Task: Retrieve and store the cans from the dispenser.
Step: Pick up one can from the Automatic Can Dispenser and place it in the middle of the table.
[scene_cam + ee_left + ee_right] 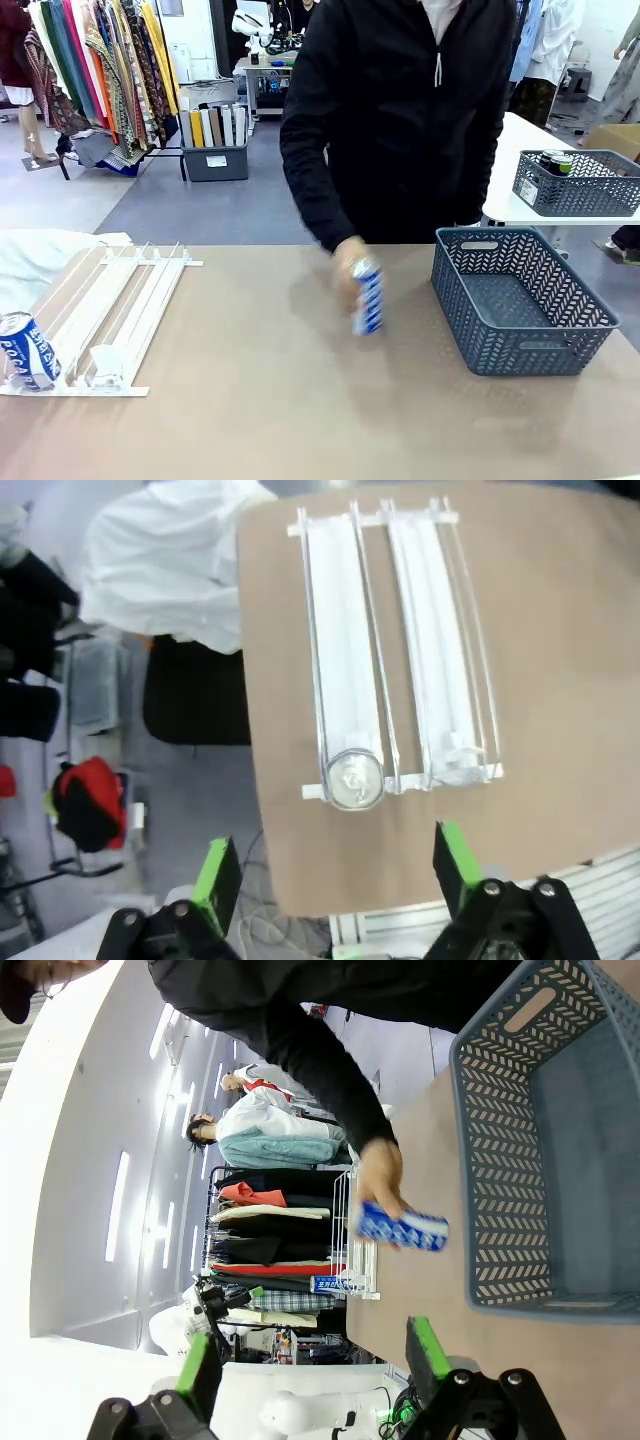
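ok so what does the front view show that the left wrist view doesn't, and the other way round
Front view's own: a person's hand holding a blue can at mid-table, and an empty grey basket on the robot's right.
Left wrist view's own: the left gripper, open, pointing down at the rack, and the lane can seen end-on, silver top up.
Shared: the dispenser with that lane can at one lane's lower end, the other lane empty, and the tan table.

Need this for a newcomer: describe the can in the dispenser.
On the table's left side lies a white railed dispenser. At its near end, in the left lane, sits a blue Pocari can. The other blue can is in the person's hand.
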Robot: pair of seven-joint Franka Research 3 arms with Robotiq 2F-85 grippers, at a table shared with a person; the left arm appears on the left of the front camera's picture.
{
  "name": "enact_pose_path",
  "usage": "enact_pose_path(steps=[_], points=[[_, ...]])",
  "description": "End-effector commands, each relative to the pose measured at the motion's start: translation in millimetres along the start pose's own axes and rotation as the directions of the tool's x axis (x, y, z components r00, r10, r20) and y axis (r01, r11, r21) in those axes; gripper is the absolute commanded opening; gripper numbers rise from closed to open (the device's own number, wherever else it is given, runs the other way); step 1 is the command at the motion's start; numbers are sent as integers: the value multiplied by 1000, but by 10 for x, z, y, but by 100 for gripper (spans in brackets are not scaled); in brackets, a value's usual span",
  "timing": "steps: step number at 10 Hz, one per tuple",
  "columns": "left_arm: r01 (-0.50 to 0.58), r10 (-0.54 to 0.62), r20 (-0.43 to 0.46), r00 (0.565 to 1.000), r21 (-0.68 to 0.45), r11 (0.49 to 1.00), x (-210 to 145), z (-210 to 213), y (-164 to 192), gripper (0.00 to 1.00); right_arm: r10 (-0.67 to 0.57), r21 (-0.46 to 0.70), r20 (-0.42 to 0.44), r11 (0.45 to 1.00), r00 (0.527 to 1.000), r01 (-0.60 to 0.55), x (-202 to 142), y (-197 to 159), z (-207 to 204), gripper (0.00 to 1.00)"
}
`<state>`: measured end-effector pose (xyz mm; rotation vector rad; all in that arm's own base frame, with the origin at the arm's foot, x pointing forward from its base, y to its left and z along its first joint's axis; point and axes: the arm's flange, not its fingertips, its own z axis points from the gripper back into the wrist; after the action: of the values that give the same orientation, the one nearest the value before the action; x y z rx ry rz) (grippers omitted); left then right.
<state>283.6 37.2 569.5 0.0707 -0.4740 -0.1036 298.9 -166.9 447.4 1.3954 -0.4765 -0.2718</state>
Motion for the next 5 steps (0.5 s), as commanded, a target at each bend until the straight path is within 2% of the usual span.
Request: enact_pose_path(steps=[1,2,3,5], points=[[-9,2,-54,999,-126,992,-146,-61,104,100,9,10,1,1000,1000,-9,11,32,4,100],[0,0,0,1000,0,1000,0,0,0,100,9,10,1,1000,1000,-9,11,32,4,100],[0,4,-70,998,47,999,9,-146,14,100,9,10,1,1000,1000,-9,11,32,4,100],[-57,60,-154,986,22,998,10,-468,26,100,9,10,1,1000,1000,-9,11,32,4,100]])
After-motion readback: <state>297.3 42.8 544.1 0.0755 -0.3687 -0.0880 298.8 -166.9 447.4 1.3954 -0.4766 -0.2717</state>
